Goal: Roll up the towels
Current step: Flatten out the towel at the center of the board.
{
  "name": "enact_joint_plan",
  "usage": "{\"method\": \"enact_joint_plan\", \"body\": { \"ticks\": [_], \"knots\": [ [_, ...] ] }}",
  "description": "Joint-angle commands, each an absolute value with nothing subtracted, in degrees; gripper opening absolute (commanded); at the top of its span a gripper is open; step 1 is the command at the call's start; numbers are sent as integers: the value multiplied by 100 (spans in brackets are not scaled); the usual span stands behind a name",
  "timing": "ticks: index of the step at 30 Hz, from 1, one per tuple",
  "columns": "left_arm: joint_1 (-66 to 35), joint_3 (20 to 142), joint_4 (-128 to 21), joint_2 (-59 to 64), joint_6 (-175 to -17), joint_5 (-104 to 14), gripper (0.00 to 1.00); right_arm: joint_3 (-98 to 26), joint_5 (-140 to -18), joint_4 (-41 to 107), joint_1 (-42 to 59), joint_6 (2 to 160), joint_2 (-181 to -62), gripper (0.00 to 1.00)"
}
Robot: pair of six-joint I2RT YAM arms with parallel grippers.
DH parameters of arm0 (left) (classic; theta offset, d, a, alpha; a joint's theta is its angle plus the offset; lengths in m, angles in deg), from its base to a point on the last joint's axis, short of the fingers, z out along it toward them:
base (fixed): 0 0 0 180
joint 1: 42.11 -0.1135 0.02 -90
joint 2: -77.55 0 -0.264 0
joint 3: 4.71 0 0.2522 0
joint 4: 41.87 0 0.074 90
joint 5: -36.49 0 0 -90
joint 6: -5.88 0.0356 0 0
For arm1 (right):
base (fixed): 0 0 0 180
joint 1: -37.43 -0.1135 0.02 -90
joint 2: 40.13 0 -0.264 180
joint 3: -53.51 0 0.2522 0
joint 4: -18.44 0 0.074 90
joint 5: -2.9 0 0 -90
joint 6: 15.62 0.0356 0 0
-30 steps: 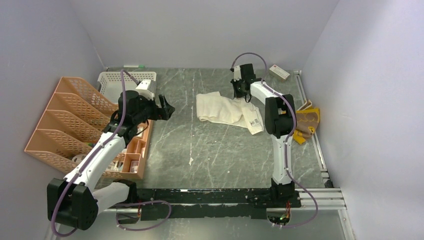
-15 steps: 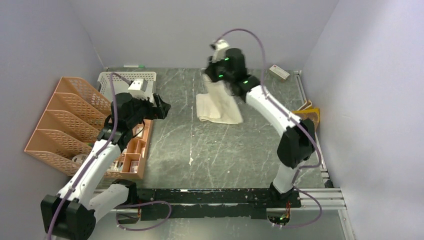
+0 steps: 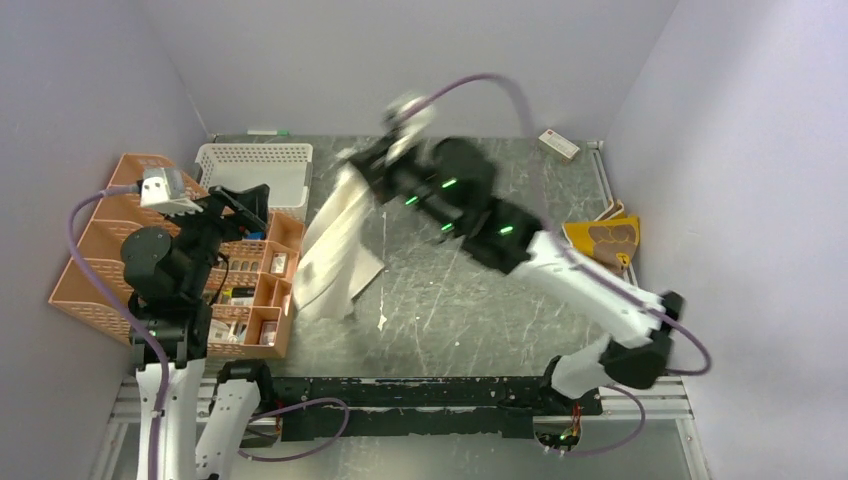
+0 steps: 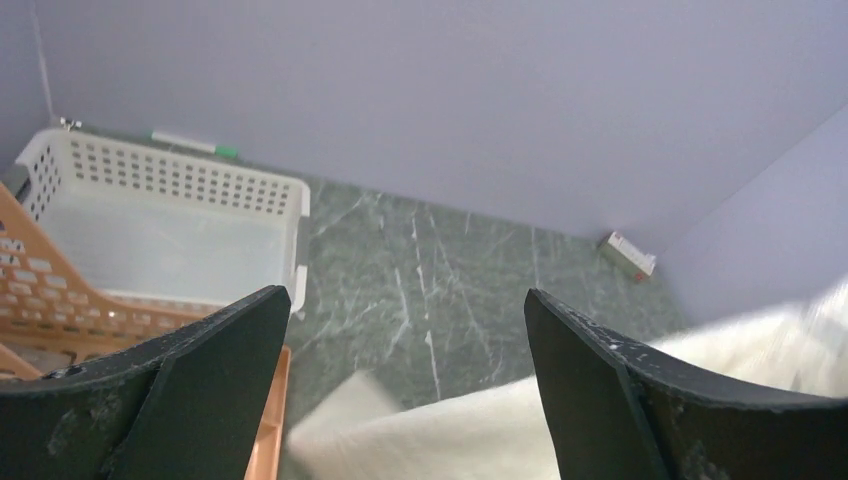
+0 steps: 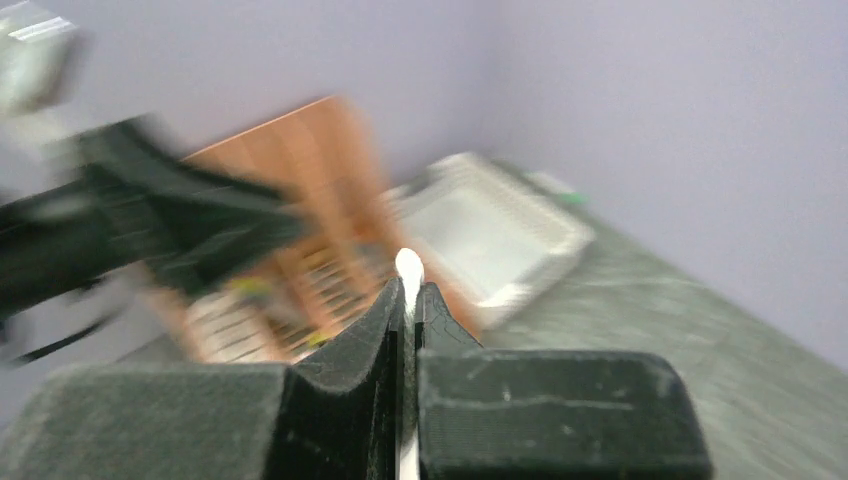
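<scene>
From the overhead camera I see the right gripper (image 3: 356,166) reached over the left half of the table (image 3: 450,300), clamped on the top edge of the off-white towel (image 3: 335,255); the cloth hangs in a long drape just beside the orange rack (image 3: 105,250); whether its lower end touches the table I cannot tell. The mustard towel (image 3: 603,240) lies at the right edge, well apart; the left gripper (image 3: 245,200) hovers over the rack, jaws wide, holding nothing.

On the left wrist camera the fingers (image 4: 180,390) stand far apart; the off-white towel (image 4: 480,430) crosses the near side, the white basket (image 4: 170,215) sits far left, and a small box (image 4: 628,255) far right.

The right wrist camera is blurred; the fingers (image 5: 350,370) press together on a sliver of white cloth.
</scene>
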State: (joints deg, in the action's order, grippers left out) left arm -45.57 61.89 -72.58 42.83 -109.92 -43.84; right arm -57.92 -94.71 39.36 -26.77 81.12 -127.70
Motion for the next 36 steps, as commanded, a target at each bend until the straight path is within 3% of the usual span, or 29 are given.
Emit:
{"method": "enact_joint_plan", "body": {
  "ticks": [1,6,13,19,26,31,36],
  "knots": [
    [-4607,6440,-7553,4273,-11116,-4087,100,-5130,-9844,3865,-618,8673,-11456,0],
    [-4606,6181,-7015,3993,-11251,-2977,100,-4228,-9564,4324,1493,9004,-11049,0],
    [-4500,5387,-6516,3166,-11450,-1805,100,-2587,-8172,3877,3065,9580,-12288,0],
    [-3104,4751,-6248,3073,-11438,-2716,100,-1819,-8049,3276,3305,9683,-12661,0],
    [391,5065,-5821,1054,-10975,-5307,100,-1883,-8357,3319,3433,9597,-12464,0],
    [1069,5861,-4901,-174,-10583,-5699,100,-1792,-8329,3310,3467,9547,-12322,0],
    [1686,7277,-5475,-1609,-10486,-6582,100,-1619,-8340,3310,3521,9483,-12213,0]
  ]
}}
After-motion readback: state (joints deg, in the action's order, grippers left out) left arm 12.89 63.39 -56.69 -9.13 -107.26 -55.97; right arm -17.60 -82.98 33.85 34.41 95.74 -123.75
